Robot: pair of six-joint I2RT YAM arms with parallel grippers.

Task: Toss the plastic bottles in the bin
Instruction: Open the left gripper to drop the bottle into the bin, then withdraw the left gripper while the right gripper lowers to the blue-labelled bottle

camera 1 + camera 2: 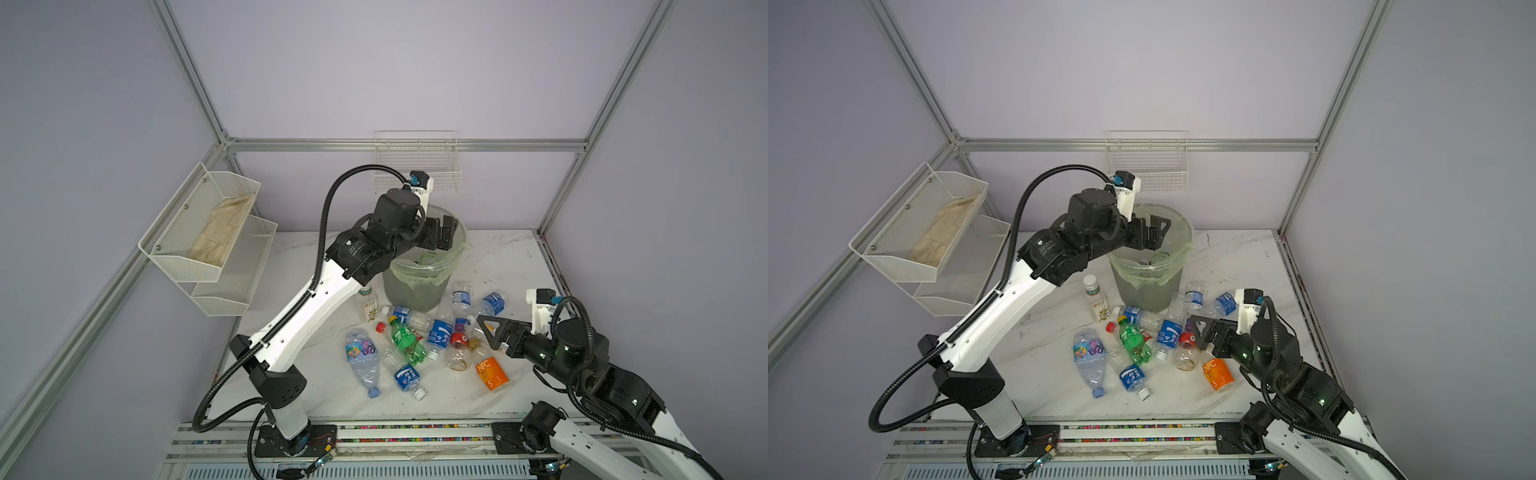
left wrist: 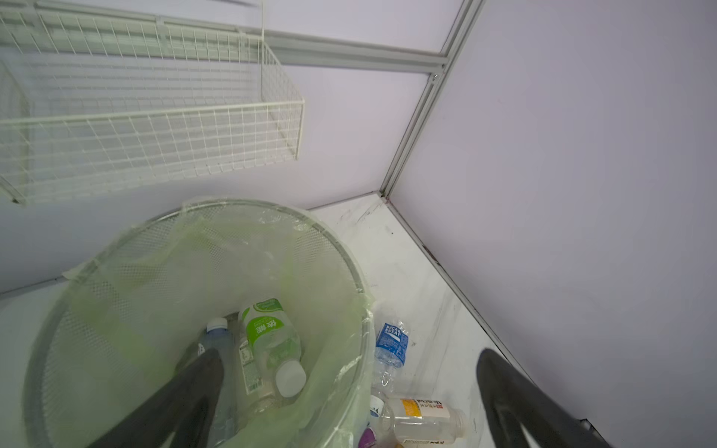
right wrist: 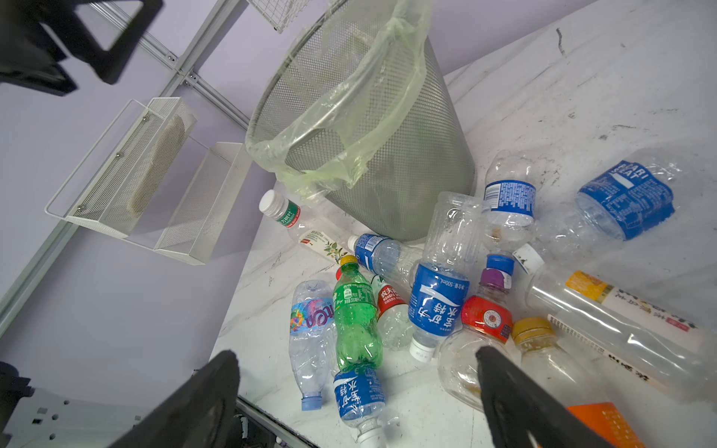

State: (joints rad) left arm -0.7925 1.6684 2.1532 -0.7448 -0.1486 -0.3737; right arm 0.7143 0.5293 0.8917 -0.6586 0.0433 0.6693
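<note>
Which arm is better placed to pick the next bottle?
Right. The right gripper hangs open right at the bottles. The left gripper is open and empty above the bin, farther from them.

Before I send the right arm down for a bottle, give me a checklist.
1. Left tool open, empty, over the bin: ok.
2. Green-label bottle lying inside bin: ok.
3. Right tool open beside the loose bottles: ok.
4. Bin upright: ok.
5. Red-label bottle clear of neighbours: not ok, bottles crowd it.
6. Table free of bottles: not ok.
</note>
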